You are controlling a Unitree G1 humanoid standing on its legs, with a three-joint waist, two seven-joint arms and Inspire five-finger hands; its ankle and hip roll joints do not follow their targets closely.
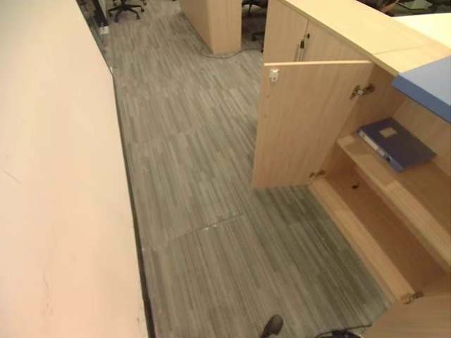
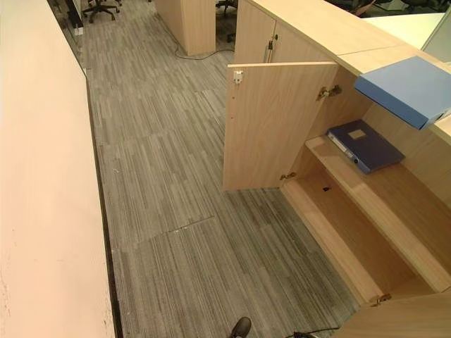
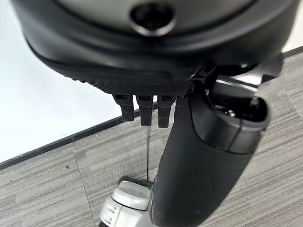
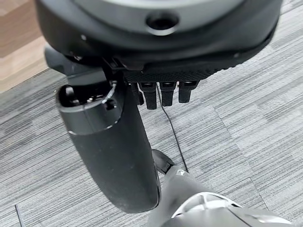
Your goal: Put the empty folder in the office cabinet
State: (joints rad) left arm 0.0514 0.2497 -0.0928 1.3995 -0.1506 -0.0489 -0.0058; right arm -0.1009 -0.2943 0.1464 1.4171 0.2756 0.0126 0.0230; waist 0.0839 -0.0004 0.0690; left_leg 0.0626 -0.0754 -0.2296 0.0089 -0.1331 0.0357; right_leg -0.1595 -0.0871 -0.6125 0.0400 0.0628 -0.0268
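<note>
head eyes: downward, share cabinet [image 1: 310,120] | wrist cams: close, facing carpet [image 3: 57,189]

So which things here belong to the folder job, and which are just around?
Job:
dark blue folder, lying on the cabinet shelf
open cabinet door
left hand and right hand, both holding nothing

Just around:
light blue folder on the cabinet top
office chair

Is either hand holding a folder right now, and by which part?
Nothing is held. The left hand and right hand hang over carpet, fingers relaxed. The dark blue folder lies on the cabinet shelf.
</note>
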